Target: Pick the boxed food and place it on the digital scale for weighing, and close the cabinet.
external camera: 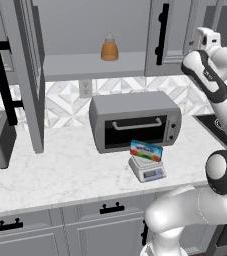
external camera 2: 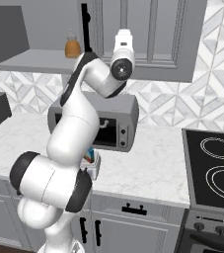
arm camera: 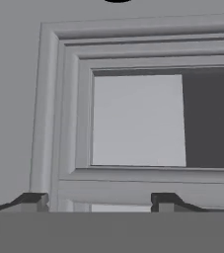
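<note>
Fingers spread wide, empty, up facing the cabinet door panel — boxed food far below on digital scale.

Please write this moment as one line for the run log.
boxed food: on digital scale | cabinet: left door open | gripper: open, empty, facing cabinet door panel | orange bottle: on shelf

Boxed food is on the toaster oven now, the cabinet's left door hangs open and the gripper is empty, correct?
Not quite: the boxed food rests on the digital scale before the toaster oven, per the left base view. The cabinet door is open, the gripper empty.
</note>
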